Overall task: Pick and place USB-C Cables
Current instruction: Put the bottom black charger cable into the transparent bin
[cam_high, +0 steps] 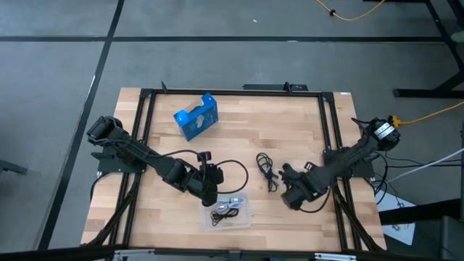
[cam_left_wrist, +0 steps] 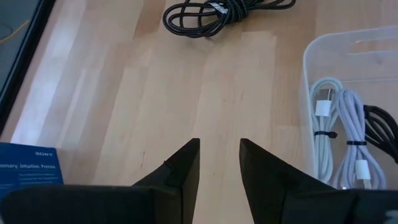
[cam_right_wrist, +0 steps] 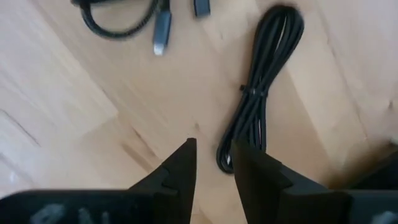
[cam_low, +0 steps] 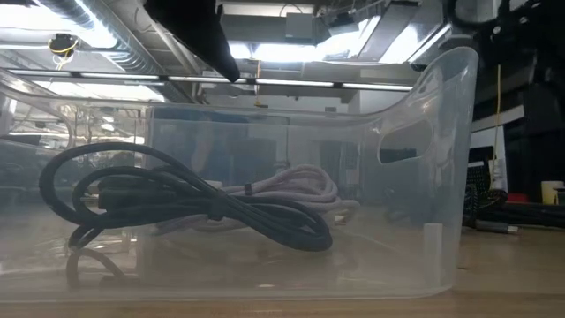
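The clear tray [cam_high: 243, 217] sits near the table's near edge and holds a white USB-C cable [cam_left_wrist: 336, 138], a pale lavender one and a black one [cam_low: 177, 205], all lying on its floor. My left gripper [cam_left_wrist: 219, 158] is open and hovers over bare wood just beyond the tray [cam_left_wrist: 311, 56]. Two more black cables [cam_high: 267, 171] lie on the wood right of centre. My right gripper [cam_right_wrist: 214, 163] is open above the looped end [cam_right_wrist: 222, 157] of a bundled black cable [cam_right_wrist: 264, 87]. A looser black cable with a silver plug [cam_right_wrist: 161, 31] lies past it.
A blue box with white marks [cam_high: 196, 116] lies toward the table's far left and shows at the edge of the left wrist view [cam_left_wrist: 28, 167]. A black braided cable [cam_left_wrist: 208, 15] lies ahead of my left gripper. A black frame [cam_high: 326, 130] borders the wooden table.
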`<state>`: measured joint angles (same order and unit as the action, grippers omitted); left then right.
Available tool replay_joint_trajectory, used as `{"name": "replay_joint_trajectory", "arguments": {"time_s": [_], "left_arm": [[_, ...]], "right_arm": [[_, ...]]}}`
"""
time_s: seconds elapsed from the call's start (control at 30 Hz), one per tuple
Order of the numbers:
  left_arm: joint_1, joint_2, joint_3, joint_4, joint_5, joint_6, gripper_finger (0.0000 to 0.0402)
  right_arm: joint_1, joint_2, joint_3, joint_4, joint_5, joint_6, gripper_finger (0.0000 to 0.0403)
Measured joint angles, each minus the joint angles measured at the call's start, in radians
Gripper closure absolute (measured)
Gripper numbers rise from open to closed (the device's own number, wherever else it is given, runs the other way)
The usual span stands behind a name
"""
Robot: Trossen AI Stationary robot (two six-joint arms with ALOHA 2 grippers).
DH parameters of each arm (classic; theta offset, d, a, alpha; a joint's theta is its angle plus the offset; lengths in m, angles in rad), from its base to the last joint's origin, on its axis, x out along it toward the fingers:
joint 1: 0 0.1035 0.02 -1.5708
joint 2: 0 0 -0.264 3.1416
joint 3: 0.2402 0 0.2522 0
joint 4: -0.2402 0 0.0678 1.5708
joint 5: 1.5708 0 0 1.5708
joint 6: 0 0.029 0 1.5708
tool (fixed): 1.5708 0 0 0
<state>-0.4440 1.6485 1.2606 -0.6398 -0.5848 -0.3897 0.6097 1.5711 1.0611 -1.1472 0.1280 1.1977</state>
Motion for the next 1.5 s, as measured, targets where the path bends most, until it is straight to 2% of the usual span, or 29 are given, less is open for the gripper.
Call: {"name": "replay_joint_trajectory", "arguments": {"time_s": [0.2,0.37,0.63,0.8,0.9,1.07,1.2,1.33,1.5], "left_arm": [[0.012,0.000,0.000,0.003,-0.005,0.008,0.0296],[0.024,0.000,0.000,0.004,-0.005,0.008,0.0296],[0.024,0.000,0.000,0.004,0.001,0.007,0.0296],[0.024,0.000,0.000,0.004,0.001,0.007,0.0296],[0.025,0.000,0.000,0.004,0.001,0.007,0.0296],[0.025,0.000,0.000,0.004,0.001,0.006,0.0296],[0.025,0.000,0.000,0.004,0.002,0.004,0.0296],[0.025,0.000,0.000,0.004,0.002,0.000,0.0296],[0.025,0.000,0.000,0.004,0.002,0.000,0.0296]], "right_arm": [[0.082,0.000,0.000,0.042,0.174,0.030,0.0295],[0.106,0.000,0.000,0.041,0.312,0.082,0.0295],[0.080,-0.039,-0.001,-0.176,0.316,0.135,0.0295],[0.081,-0.153,-0.001,-0.302,0.314,0.156,0.0295],[0.081,-0.240,-0.006,-0.320,0.368,0.186,0.0295],[0.081,-0.332,-0.070,-0.166,0.431,0.238,0.0295],[0.081,-0.343,-0.180,-0.032,0.423,0.212,0.0295],[0.081,-0.342,-0.284,0.110,0.371,0.215,0.0295],[0.081,-0.342,-0.319,0.194,0.374,0.214,0.0295]]}}
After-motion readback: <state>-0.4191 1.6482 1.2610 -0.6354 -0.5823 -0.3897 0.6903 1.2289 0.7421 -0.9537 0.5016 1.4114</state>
